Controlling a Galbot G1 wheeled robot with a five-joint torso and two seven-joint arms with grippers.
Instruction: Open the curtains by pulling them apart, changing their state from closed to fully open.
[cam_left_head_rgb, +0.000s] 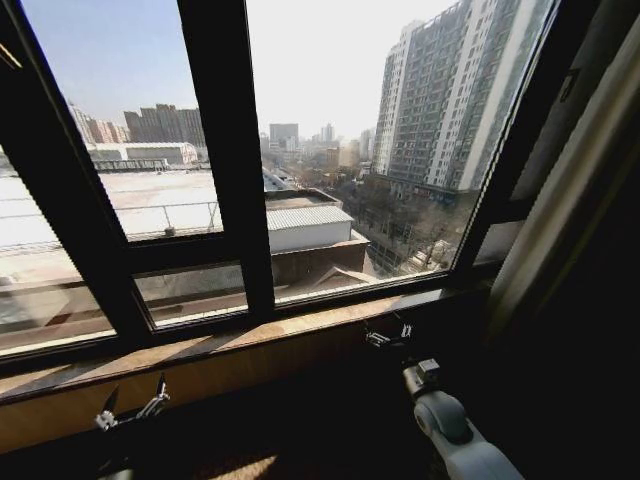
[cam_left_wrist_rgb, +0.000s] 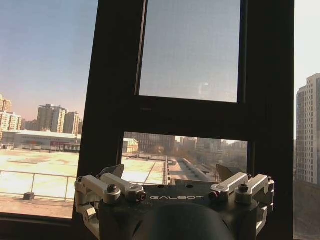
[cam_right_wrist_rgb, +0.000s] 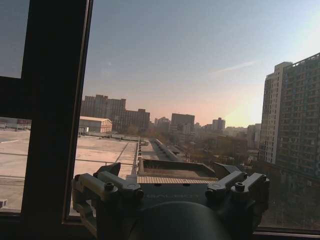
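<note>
Window bared, curtain (cam_left_head_rgb: 560, 200) gathered at 3 o'clock.
Left end effector (cam_left_head_rgb: 132, 408) at 7 o'clock, right end effector (cam_left_head_rgb: 388, 334) at 5 o'clock, both open and empty; fabric likely light, soft, best pinched along its edge.

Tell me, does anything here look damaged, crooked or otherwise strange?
Nothing stands out. The window frame and the wooden sill look straight and unbroken, and the glass is uncovered. A pale fabric edge hangs gathered at the right side. The left tool and the right tool sit low before the sill, both open and holding nothing.
</note>
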